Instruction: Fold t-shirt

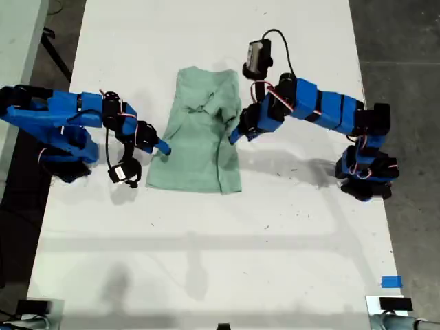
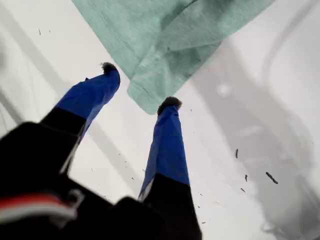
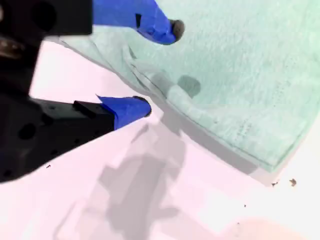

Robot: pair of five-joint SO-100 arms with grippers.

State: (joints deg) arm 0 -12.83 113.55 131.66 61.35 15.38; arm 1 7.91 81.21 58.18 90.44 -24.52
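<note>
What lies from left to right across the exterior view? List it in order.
Blue robot arm → pale mint-green cloth t-shirt → another blue robot arm, all on the white table.

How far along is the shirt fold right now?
Partly done: the pale mint-green cloth t-shirt lies on the white table as a narrowed, rumpled strip, its sides apparently turned in. In hand: nothing is gripped; my first end effector is open at a cloth corner, my second end effector open astride an edge. Left: probably the end-to-end fold and smoothing.
</note>
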